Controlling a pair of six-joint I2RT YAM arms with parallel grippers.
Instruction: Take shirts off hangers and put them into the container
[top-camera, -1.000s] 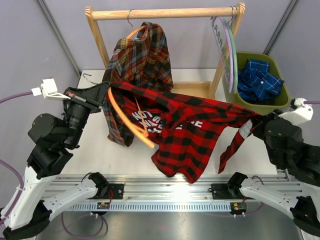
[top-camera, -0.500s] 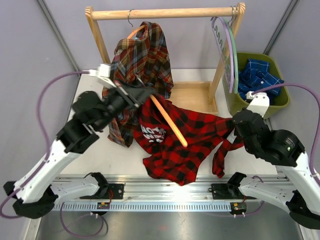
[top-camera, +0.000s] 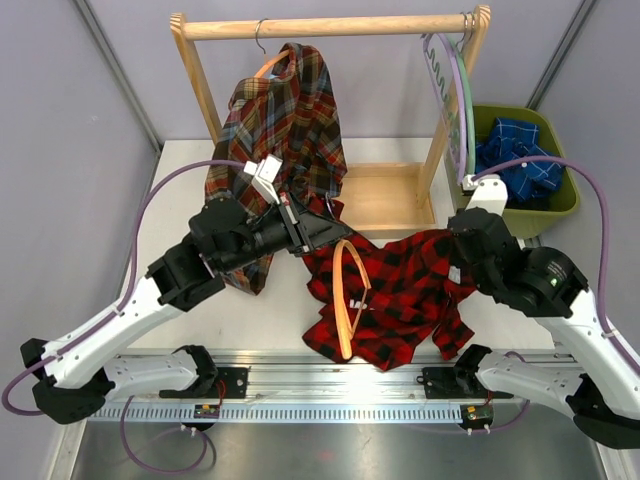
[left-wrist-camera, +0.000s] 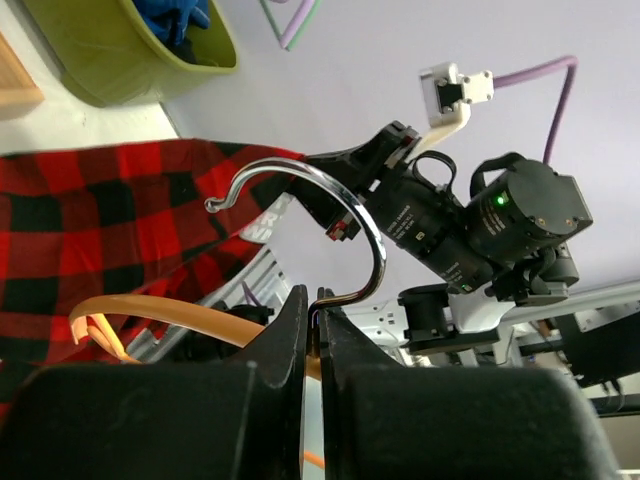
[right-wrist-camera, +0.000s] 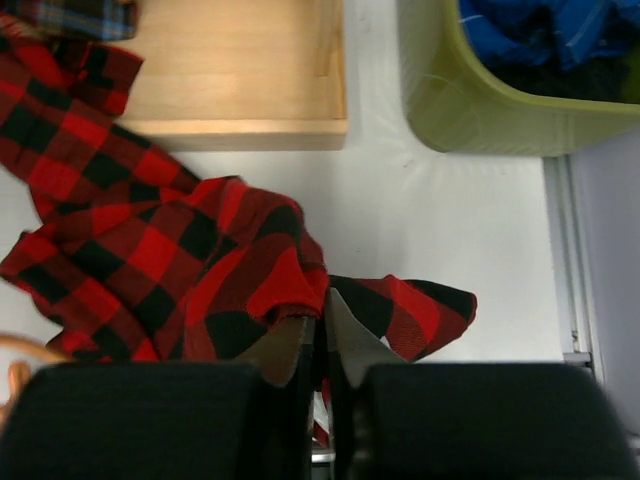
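Still, only the blue shirt (top-camera: 515, 160) fills the olive bin (top-camera: 556, 210).
Red-and-black shirt (top-camera: 405, 290), earlier stretched, now hanging slack; left gripper (left-wrist-camera: 312, 308) clamps orange hanger (top-camera: 342, 335) at its hook, right gripper (right-wrist-camera: 321, 326) pinches shirt cloth.

One red-and-black shirt (top-camera: 400, 290), one tartan shirt (top-camera: 290, 120), one blue shirt (top-camera: 515, 155). One orange hanger (top-camera: 347, 300) in the left tool (left-wrist-camera: 312, 310), a second orange hanger (top-camera: 268, 66) beyond it, one green hanger (top-camera: 471, 120), one lilac hanger (top-camera: 459, 100). One bin (top-camera: 560, 205); one rack (top-camera: 330, 27).

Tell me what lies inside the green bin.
A crumpled blue checked shirt lies in the bin. Anything below the shirt is covered, so the bin's floor cannot be seen.
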